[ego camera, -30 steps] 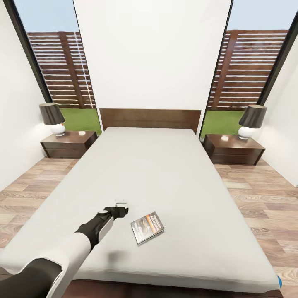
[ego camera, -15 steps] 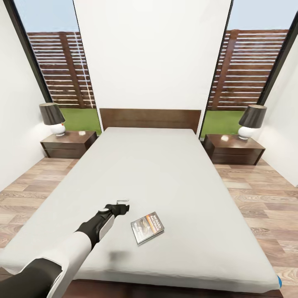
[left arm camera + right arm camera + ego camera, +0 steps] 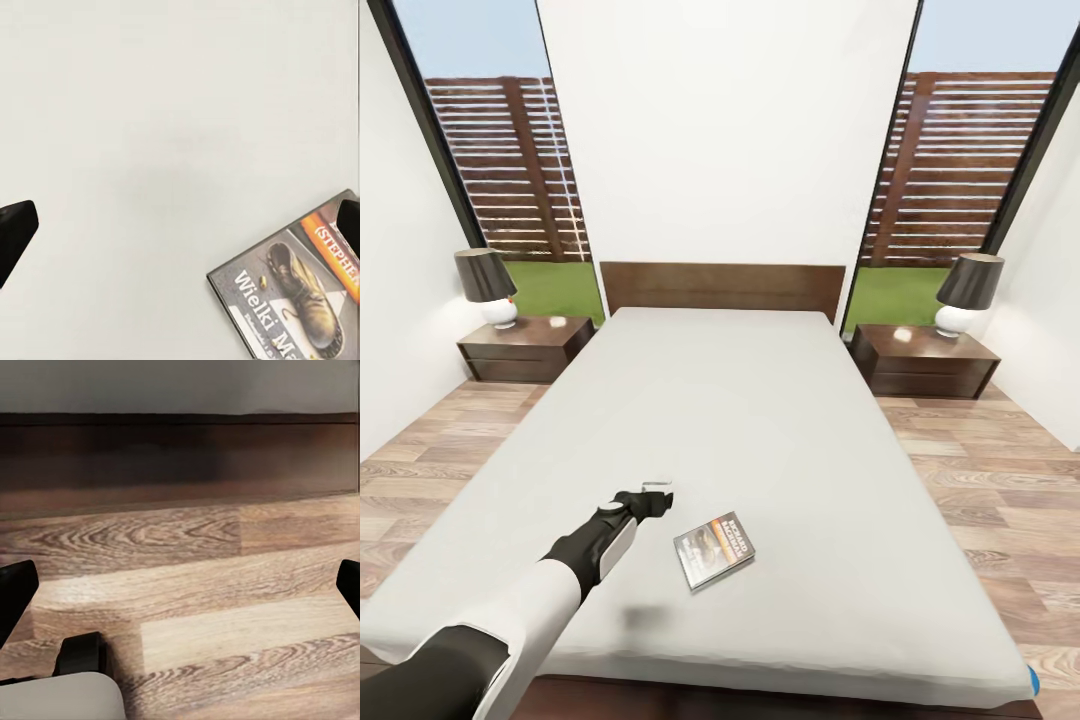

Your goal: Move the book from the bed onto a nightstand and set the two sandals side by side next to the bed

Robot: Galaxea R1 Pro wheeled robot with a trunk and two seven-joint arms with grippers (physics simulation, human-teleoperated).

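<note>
Left gripper point(image 3: 651, 497) over the bed point(image 3: 780, 420), fingers spread wide, nothing held.
Book point(image 3: 715, 549) lies flat on the mattress near the foot edge, just right of the gripper, not between its fingers; right gripper point(image 3: 180, 577) also spread, over floor.

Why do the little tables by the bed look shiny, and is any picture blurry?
In the head view, both nightstands show bright glare spots on their glossy tops, and the left gripper casts a soft shadow on the bed. In the left wrist view, the book looks sharp. In the right wrist view, the bed frame looks blurred.
</note>
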